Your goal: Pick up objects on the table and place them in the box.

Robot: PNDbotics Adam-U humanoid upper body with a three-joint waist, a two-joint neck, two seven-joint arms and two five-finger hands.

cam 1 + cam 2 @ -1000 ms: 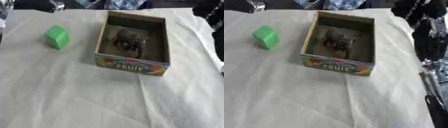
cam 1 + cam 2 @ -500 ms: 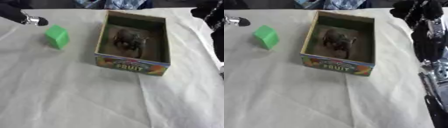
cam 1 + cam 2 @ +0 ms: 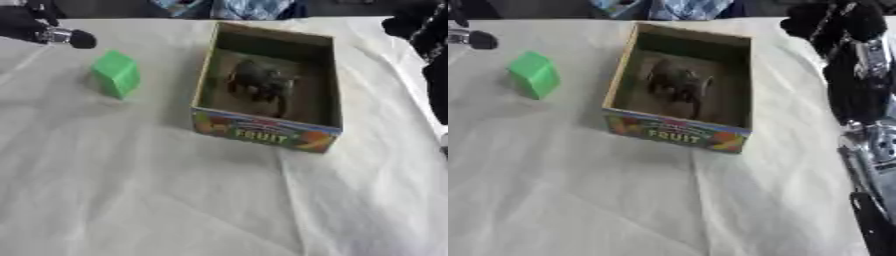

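left hand (image 3: 52, 34) has come in nearer the green block (image 3: 115, 73), lining up a grab; fingers unclear. block sits left of fruit box (image 3: 262, 134), dark toy (image 3: 258, 82) inside. right hand (image 3: 833, 20) hangs right of box, grip unclear.

— Where do we have our left hand (image 3: 44, 31)?

— At the upper left corner, a black fingertip pointing inward; we can't tell how its fingers are set.

— And our right hand (image 3: 833, 22)?

— Upper right, fingers mostly open, holding nothing, its arm running down the right edge.
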